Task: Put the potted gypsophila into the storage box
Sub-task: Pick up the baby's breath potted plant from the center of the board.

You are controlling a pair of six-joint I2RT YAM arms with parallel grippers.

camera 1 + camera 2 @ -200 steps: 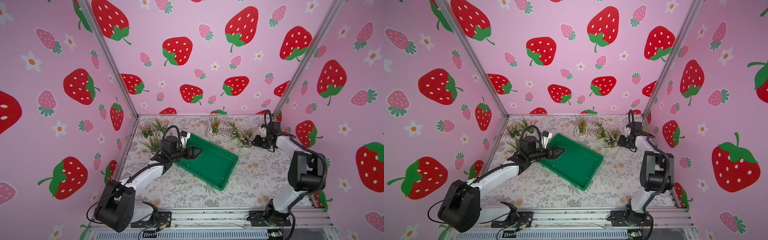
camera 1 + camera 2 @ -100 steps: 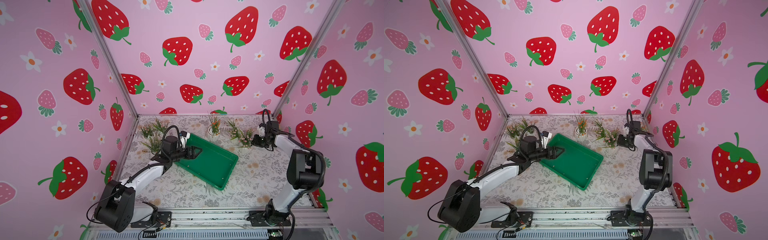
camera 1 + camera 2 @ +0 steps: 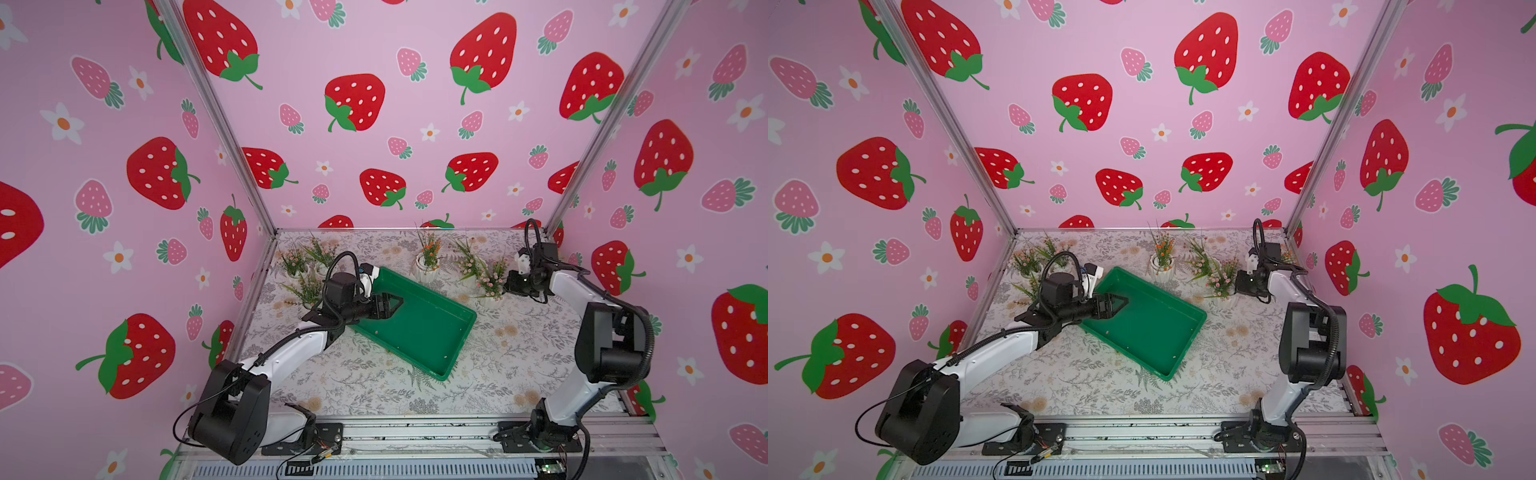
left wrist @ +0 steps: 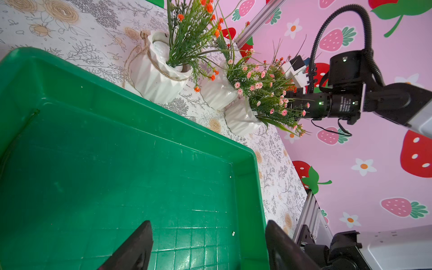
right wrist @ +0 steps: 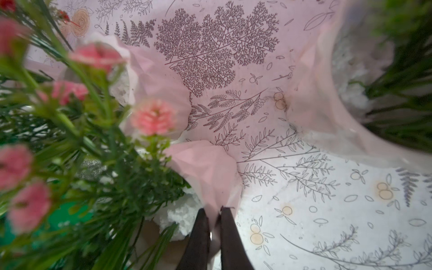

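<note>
the storage box [image 3: 419, 332] has its long axis slanting from far left to near right. we count 7 potted gypsophila [image 3: 428, 272], sprigs up, on the table [image 3: 374, 386] outside it: 3 in the left cluster [image 3: 307, 289], partly hidden by the left arm [image 3: 291, 353], and 4 in the right cluster [image 3: 469, 266]. the right gripper [image 5: 214, 210] is clenched on the rim of the pink-flowered pot [image 3: 492, 301]; blurred sprigs crowd that wrist view. the left gripper [image 4: 208, 225] hangs released over the box's far-left end.
</note>
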